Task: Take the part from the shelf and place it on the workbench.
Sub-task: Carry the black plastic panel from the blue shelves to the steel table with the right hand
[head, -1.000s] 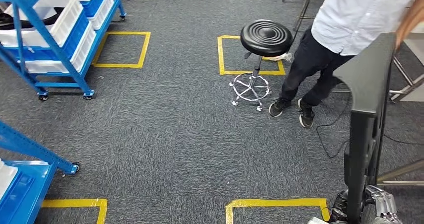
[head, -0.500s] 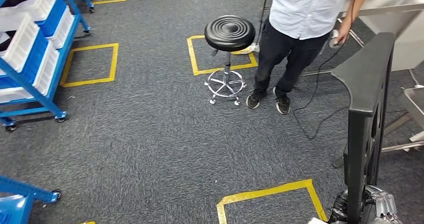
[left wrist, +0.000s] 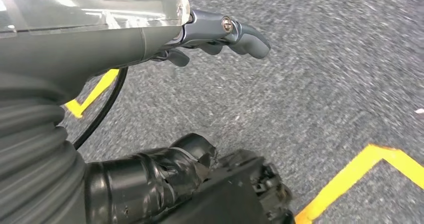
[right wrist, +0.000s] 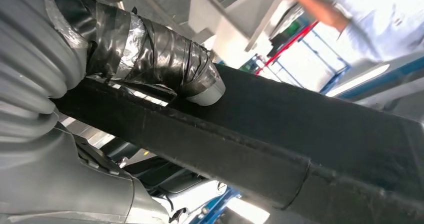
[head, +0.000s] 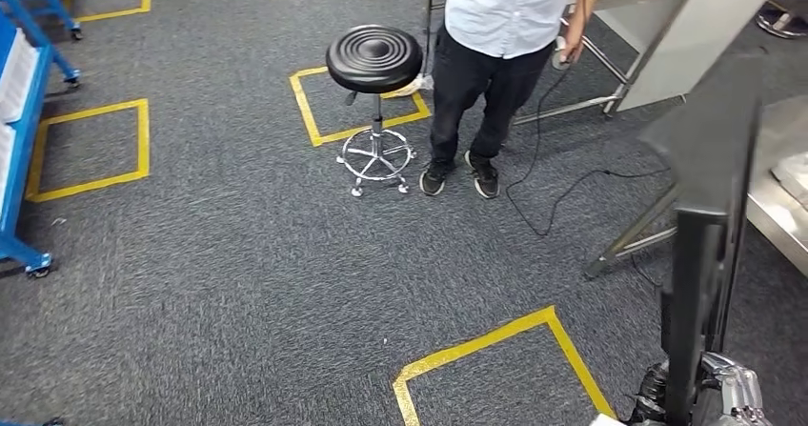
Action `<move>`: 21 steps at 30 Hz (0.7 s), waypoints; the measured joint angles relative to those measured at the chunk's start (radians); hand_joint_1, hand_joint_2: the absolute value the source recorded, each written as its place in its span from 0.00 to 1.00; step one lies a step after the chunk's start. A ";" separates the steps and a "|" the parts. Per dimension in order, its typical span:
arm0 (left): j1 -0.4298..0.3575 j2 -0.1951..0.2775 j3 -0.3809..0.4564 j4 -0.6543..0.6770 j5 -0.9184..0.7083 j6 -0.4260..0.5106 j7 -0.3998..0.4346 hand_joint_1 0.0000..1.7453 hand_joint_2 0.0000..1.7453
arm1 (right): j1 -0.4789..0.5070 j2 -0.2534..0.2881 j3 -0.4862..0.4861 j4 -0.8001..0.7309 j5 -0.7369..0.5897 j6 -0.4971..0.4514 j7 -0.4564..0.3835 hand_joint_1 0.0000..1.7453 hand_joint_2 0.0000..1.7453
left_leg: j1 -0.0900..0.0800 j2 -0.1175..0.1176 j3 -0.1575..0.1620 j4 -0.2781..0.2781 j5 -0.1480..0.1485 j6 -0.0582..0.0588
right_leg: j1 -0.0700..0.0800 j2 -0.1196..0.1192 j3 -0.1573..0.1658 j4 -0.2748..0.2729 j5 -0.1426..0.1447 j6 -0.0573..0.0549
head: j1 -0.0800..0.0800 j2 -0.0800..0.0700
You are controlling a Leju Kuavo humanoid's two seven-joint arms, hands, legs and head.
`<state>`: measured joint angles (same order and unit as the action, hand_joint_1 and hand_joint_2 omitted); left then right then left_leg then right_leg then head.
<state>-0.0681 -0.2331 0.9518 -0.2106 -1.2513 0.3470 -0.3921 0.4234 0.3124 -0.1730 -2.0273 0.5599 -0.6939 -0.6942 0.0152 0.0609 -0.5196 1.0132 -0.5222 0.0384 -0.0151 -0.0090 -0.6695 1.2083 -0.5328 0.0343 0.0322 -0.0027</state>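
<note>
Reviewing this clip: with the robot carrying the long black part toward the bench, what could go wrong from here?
The tall black part, gripped low by the right hand, might tip or strike the steel workbench. A person stands near the path, likely within swing range. The black cable trailing across the carpet could snag the robot's feet.

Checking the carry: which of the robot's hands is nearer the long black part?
Right. The right hand grips the black part; the left hand hangs over the carpet, touching nothing.
</note>
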 joint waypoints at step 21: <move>-0.008 0.000 0.000 0.000 -0.011 -0.015 -0.012 0.00 1.00 | -0.011 -0.003 -0.004 0.000 0.000 0.000 0.000 1.00 1.00 | -0.002 -0.132 -0.027 0.016 0.009 -0.023 | 0.003 0.127 0.079 -0.169 0.053 -0.026 | -0.001 0.000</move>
<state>-0.0764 -0.2335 0.9513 -0.2106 -1.2621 0.3318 -0.4040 0.4120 0.3098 -0.1773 -2.0275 0.5594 -0.6939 -0.6943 0.0131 -0.0712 -0.5469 1.0292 -0.5133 0.0151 -0.0124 0.1181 -0.5907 1.0397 -0.4793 0.0086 0.0311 -0.0027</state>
